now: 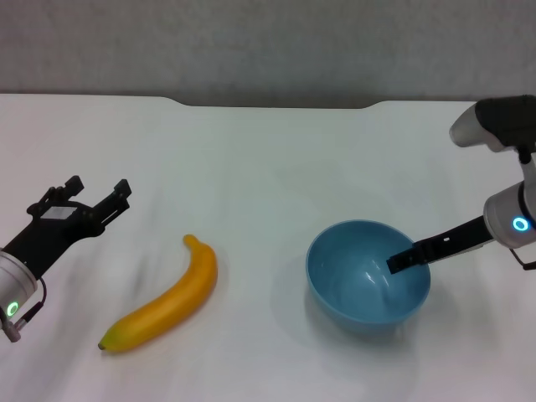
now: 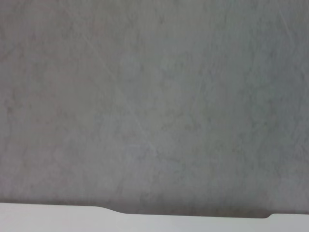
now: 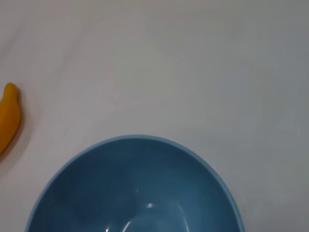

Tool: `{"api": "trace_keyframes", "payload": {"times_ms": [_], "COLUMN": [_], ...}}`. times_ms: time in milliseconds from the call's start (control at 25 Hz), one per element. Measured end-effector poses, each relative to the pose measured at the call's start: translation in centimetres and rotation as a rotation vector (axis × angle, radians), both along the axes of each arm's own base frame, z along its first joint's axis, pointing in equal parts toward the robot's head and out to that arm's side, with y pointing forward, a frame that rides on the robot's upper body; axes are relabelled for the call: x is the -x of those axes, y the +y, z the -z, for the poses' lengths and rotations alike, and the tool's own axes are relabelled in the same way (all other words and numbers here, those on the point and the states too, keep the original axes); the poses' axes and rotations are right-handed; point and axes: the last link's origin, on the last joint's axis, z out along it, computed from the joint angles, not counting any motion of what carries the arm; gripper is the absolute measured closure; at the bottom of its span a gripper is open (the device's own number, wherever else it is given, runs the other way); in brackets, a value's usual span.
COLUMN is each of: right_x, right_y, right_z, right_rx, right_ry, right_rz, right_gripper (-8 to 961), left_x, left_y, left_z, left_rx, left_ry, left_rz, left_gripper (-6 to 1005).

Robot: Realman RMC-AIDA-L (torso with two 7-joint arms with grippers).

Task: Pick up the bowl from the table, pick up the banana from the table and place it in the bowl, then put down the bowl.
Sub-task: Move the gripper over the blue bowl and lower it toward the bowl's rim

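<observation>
The bowl [image 1: 367, 276] is sitting upright on the bench [image 1: 268, 167], and nothing is lying inside it; its glossy blue inside is showing only reflections. The right wrist view is looking down into the bowl [image 3: 137, 193] and is confirming that it is holding nothing.

The right tool [image 1: 402, 260] is reaching in from the bowl's right side, and one dark finger [image 1: 419, 251] is crossing over the right rim with its tip hanging inside the bowl, near the inner wall. Only that one finger is showing (a second one cannot be made out), so whether this tool is open or closed on the rim cannot be told.

The banana [image 1: 163, 297] is lying flat on the bench to the left of the bowl, apart from it, with one end pointing up toward the bowl's far-left side and the other end pointing away, nearer the bench's front edge. One end of the banana [image 3: 8, 116] is also peeking in at the edge of the right wrist view, beside the bowl.

The left tool [image 1: 96, 201] is hovering to the left of the banana, well away from the bowl, its fingers spread apart and gripping nothing (it is touching neither banana nor bowl).
</observation>
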Motion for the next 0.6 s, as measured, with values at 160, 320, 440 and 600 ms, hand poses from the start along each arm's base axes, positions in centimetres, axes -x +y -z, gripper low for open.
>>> {"api": "trace_keyframes", "payload": {"times_ms": [160,320,440,600], "right_x": [-0.4,-0.7,-1.0,-1.1], "right_y": [-0.1,-0.1,-0.2,-0.1], "right_z": [0.7,1.2,1.5,1.6], "right_rx": [-0.003,-0.018,-0.023,-0.030], "right_ry": [-0.006,-0.005,0.000,-0.002], "right_rz": [-0.012,-0.008,-0.003,-0.004], "right_gripper": [154,153,153,152], "left_x": [0.0,0.0,0.0,0.0], "left_y": [0.0,0.1,0.1,0.1], "left_z": [0.0,-0.1,-0.1,-0.1], "left_rx": [-0.002,-0.005,-0.007,-0.007], "left_ry": [-0.002,-0.004,-0.005,0.000], "left_rz": [0.000,-0.002,-0.003,-0.006], "left_gripper": [103,103,103,103]}}
